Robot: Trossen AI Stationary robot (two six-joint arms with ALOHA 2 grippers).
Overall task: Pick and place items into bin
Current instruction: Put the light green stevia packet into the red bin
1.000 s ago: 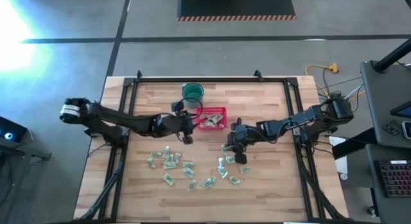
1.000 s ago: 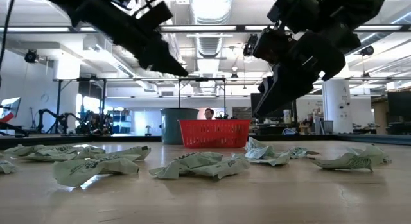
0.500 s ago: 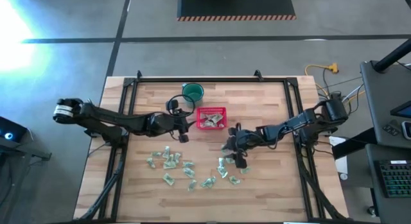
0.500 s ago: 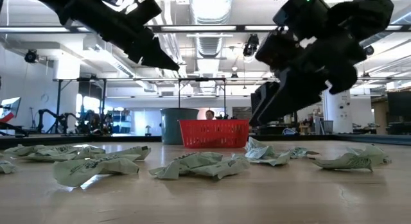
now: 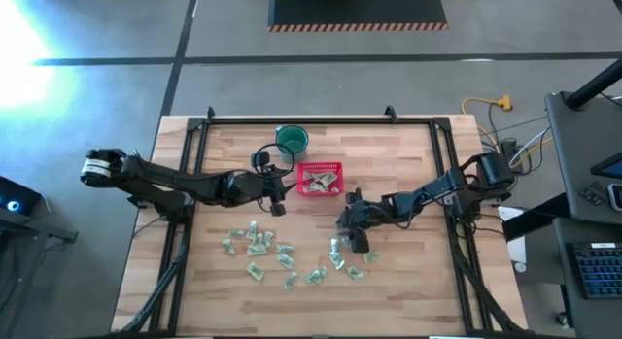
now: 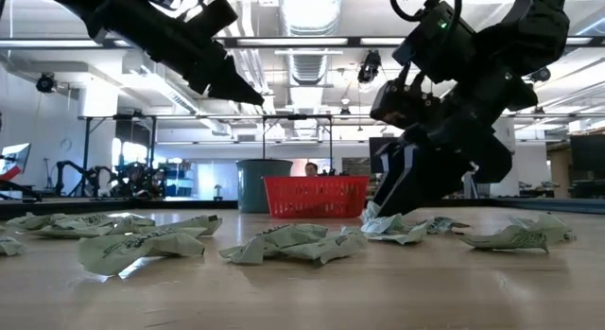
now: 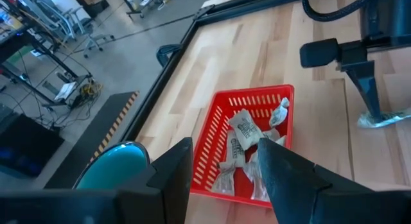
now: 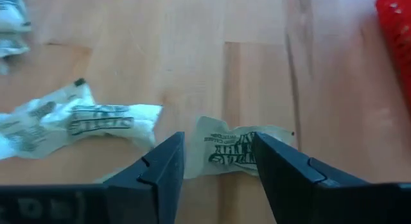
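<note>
I've got the right gripper (image 5: 342, 225) down low over the table (image 5: 408, 281), fingers part open w/ nothing held between them. In the right wrist view one wrapped piece (image 8: 239, 149) lies flat on the wood in line w/ the gap between the fingers, and a second, longer piece (image 8: 90, 121) lies off to one side of it, apart. From the low view the gripper tips sit just above a crumpled piece (image 6: 392, 228) near the red basket side of the pile; can't tell if they touch it.

Left gripper (image 5: 278, 186) hangs above the table just beside the red basket (image 5: 320, 180), on its left-arm side, fingers apart and empty. Left wrist view looks down into the basket (image 7: 215, 144): several wrapped pieces (image 7: 244, 131) already lie inside (maybe five or six, they overlap so I can't count exactly).

The dark green cup (image 5: 292, 139) stands near the basket, toward the far edge of the table, not touching it.

Rest of the items (image 5: 262, 247) are scattered on the wood on the near side of the basket, two loose clusters, one under each arm's side. A person (image 6: 308, 168) shows far behind the basket in the low view.
</note>
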